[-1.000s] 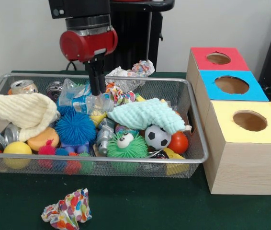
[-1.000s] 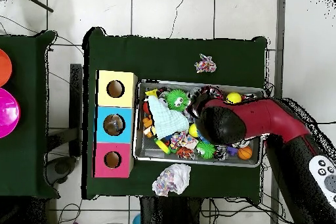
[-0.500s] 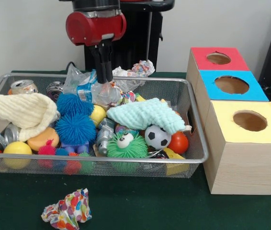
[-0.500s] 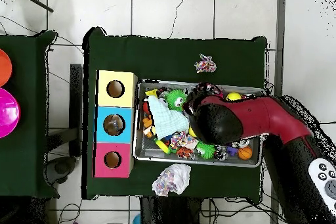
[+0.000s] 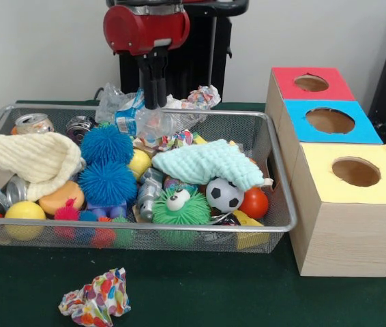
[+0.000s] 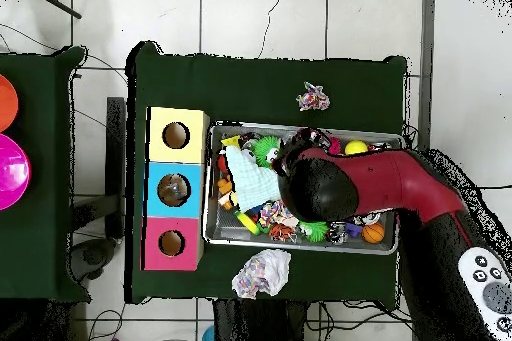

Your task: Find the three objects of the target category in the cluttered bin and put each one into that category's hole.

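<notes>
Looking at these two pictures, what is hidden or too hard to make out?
- Overhead view: the red arm covers the middle of the wire bin, so the hand and crushed plastic bottle are unseen there.
- Front view: the cream cloth and mint cloth hide whatever lies beneath.
- Front view: the insides of the yellow box holes are dark.

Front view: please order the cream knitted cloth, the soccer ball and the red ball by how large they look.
1. Cream knitted cloth, clearly the largest.
2. Soccer ball.
3. Red ball, partly hidden behind the soccer ball, so its rank is less sure.
</notes>
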